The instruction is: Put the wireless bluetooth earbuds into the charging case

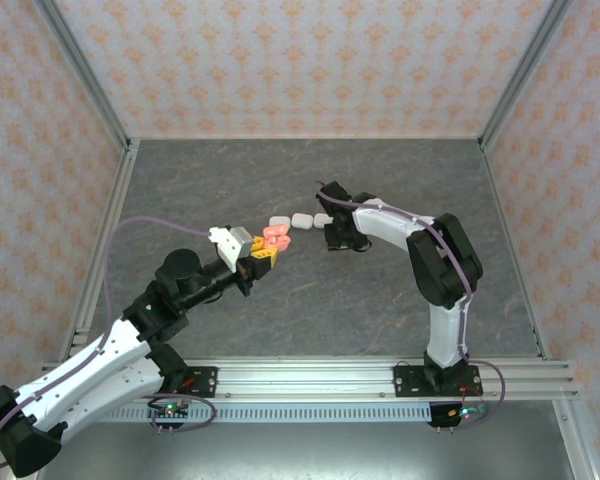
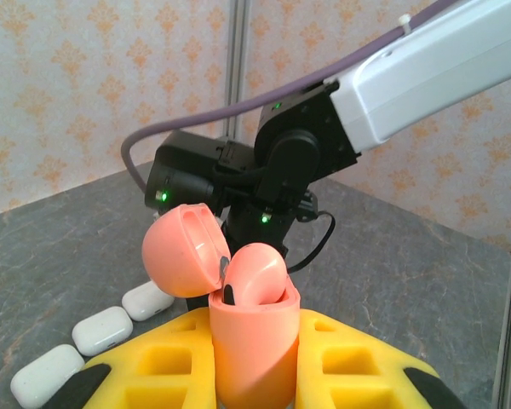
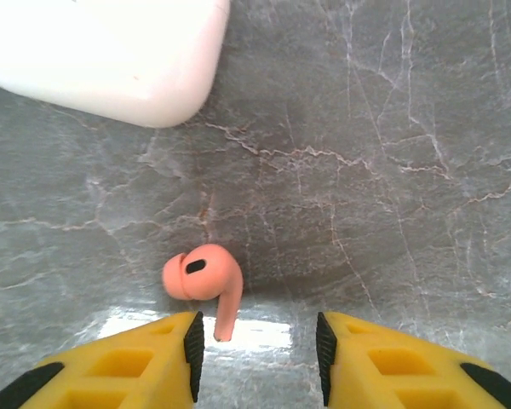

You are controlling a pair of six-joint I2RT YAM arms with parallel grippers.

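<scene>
Tabletop [image 1: 280,330]: dark grey, marbled with pale veins, matte. Three white cases [image 1: 302,219] lie flat on it in a short row near the middle, close together. In the right wrist view a salmon-pink earbud [image 3: 203,277] lies on its side on the bare surface; one white case [image 3: 102,51] lies near it, not touching.

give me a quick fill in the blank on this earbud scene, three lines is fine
1. The left gripper grips a pink case whose lid stands ____.
2. The loose earbud lying on the table just ahead of the right gripper is ____ in colour.
3. In the left wrist view, ____ white cases lie in a row on the table.

Missing words: open; pink; three
</scene>
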